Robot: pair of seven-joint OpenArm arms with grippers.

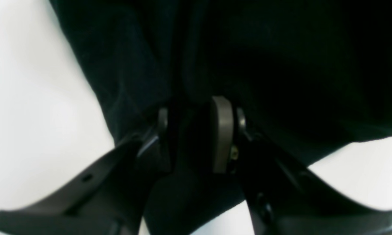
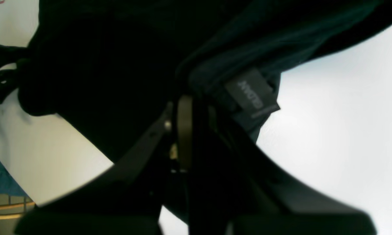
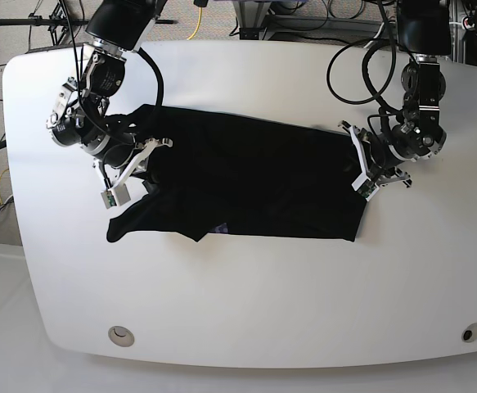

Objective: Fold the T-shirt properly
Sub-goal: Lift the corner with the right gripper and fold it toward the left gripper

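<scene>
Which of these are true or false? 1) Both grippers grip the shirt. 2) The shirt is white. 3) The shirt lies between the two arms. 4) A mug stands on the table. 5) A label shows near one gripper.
1) True: the left gripper and the right gripper are each shut on the shirt.
2) False: it is black; the table is white.
3) True: in the base view it stretches from one gripper to the other.
4) False: no mug is in view.
5) True: a dark label shows beside the right gripper.
</scene>
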